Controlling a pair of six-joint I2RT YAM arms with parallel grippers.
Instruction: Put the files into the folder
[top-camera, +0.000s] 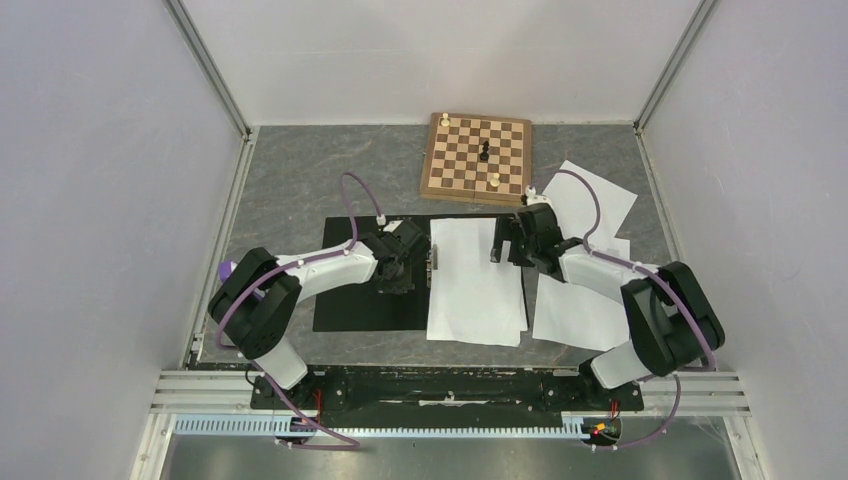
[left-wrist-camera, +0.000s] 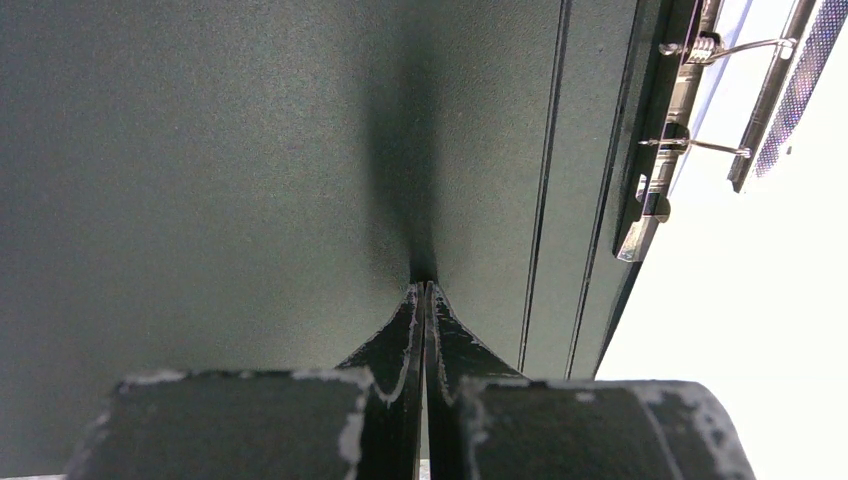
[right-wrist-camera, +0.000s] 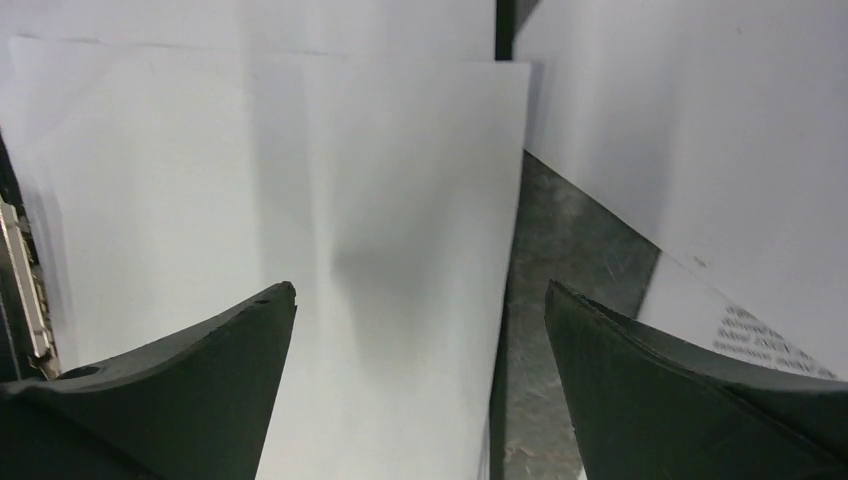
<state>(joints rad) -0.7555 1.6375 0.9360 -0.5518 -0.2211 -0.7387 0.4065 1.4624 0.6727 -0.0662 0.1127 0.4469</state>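
The folder (left-wrist-camera: 200, 180) is pressed flat by the closed left pincer (left-wrist-camera: 422, 290). The open right pincer (right-wrist-camera: 420, 288) is best lowered squarely onto the sheets (right-wrist-camera: 400, 150).

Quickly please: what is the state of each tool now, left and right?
Left tool: shut, holding nothing, tips against the folder inside.
Right tool: open, empty, over a sheet.

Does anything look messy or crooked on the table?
Yes. A few loose white sheets lie scattered to the right of the open folder. They overlap at different angles instead of sitting with the pile by its clip. The chessboard at the back also sits slightly crooked.
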